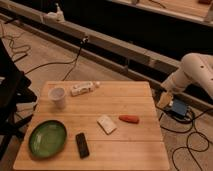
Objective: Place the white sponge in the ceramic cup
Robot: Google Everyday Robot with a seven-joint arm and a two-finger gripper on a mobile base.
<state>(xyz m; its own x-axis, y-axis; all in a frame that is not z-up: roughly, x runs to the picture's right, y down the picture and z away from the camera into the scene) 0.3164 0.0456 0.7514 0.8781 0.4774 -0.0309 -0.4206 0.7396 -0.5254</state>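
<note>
Hand (164, 99) hangs low — right of the table (131, 146).

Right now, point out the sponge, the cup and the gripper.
sponge (106, 124): camera view, middle of its flat top.
cup (58, 100): camera view, its side wall below the rim.
gripper (165, 99): camera view, the arm's tip, off the right edge of the table (140, 150).
</note>
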